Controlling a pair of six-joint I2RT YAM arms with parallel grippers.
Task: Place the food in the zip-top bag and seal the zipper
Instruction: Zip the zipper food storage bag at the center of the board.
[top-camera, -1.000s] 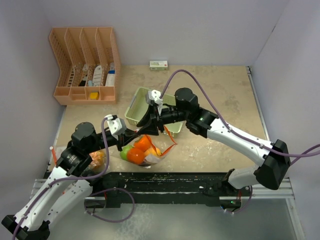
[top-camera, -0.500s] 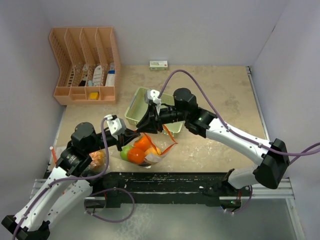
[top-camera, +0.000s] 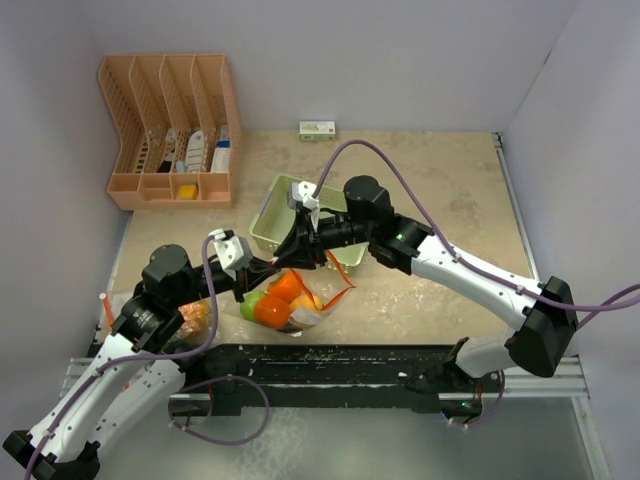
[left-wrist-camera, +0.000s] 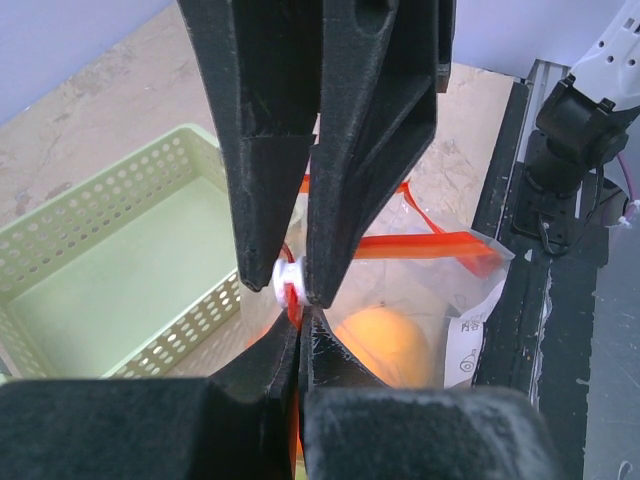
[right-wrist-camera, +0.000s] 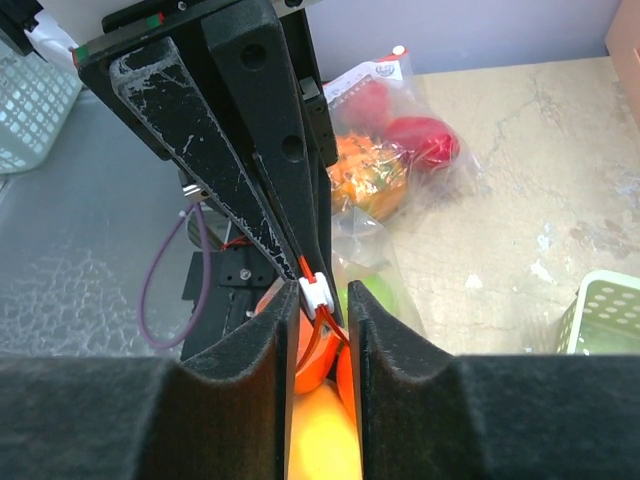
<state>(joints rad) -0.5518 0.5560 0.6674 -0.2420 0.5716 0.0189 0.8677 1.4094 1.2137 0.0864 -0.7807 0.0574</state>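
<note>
Zip-top bag (top-camera: 306, 318), lower centre of the surface (top-camera: 440, 180), holds the food (top-camera: 283, 290). Right gripper (right-wrist-camera: 320, 305), clamped on the white slider (left-wrist-camera: 285, 283), has stayed in place. Left gripper (left-wrist-camera: 300, 335) pinches the red zipper (left-wrist-camera: 420, 243) shut-fingered. Sealing looks barely begun.

We see the left arm (top-camera: 100, 395) and the right arm (top-camera: 470, 272) clad in white shells with black joints and bases, purple cables (top-camera: 362, 142) looping off each. Our wrist cameras show matte black wedge fingers (left-wrist-camera: 270, 150), one scuffed with white streaks (right-wrist-camera: 190, 120) and drilled with round screw holes (right-wrist-camera: 265, 147).
</note>
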